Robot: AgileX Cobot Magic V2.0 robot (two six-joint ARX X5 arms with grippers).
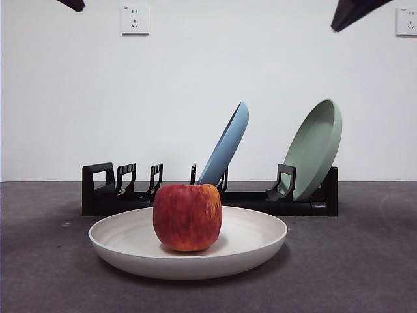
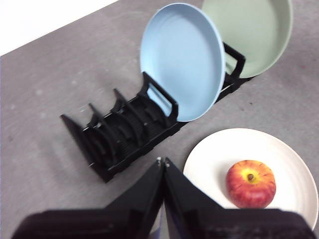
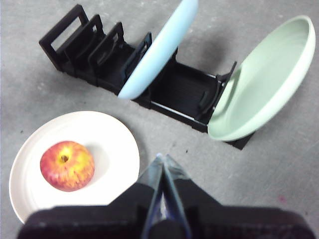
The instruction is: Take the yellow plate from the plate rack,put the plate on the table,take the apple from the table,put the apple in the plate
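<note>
The cream yellow plate (image 1: 260,238) lies flat on the dark grey table (image 1: 365,261) in front of the black plate rack (image 1: 104,195). The red apple (image 1: 187,216) sits upright in the plate's middle. The plate (image 2: 279,159) and the apple (image 2: 250,183) also show in the left wrist view, and the plate (image 3: 114,144) and the apple (image 3: 67,165) in the right wrist view. My left gripper (image 2: 163,162) is shut and empty, high above the table beside the plate. My right gripper (image 3: 162,158) is shut and empty, high above the table to the right of the plate.
A light blue plate (image 1: 226,145) leans in the rack's middle and a sage green plate (image 1: 316,149) leans at its right end. The rack's left slots (image 2: 114,134) hold nothing. A white wall with two sockets stands behind. Both arms show only as dark tips at the top corners.
</note>
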